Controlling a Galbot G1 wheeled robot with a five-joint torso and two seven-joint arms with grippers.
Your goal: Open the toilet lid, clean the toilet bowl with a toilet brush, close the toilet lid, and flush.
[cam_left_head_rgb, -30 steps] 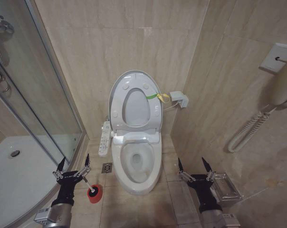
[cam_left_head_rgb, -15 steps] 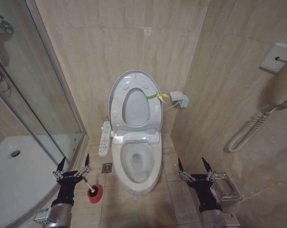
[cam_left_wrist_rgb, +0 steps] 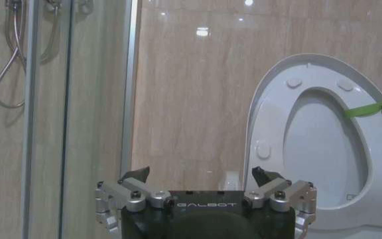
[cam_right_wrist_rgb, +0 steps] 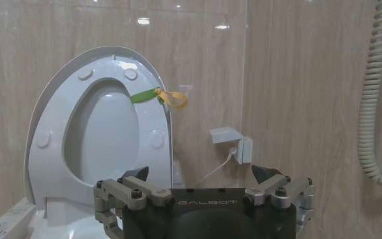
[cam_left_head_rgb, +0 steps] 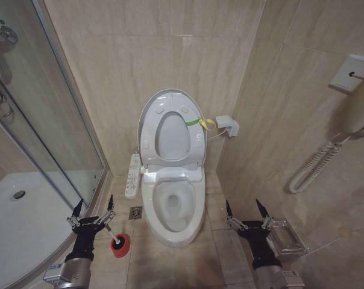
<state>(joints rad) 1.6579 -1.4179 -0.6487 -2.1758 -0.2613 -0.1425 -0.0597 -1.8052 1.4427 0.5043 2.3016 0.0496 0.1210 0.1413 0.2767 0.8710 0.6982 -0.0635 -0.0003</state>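
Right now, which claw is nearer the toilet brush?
The left claw. It hangs open just above the toilet brush in its red holder; the right claw is across the toilet bowl.

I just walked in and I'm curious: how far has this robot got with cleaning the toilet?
The toilet lid already stands raised against the wall, so opening looks done. Nothing is in hand: the left gripper hovers open above the toilet brush, which sits in its red holder on the floor, and the right gripper waits open beside the toilet bowl. Scrubbing, closing the lid and flushing are left.
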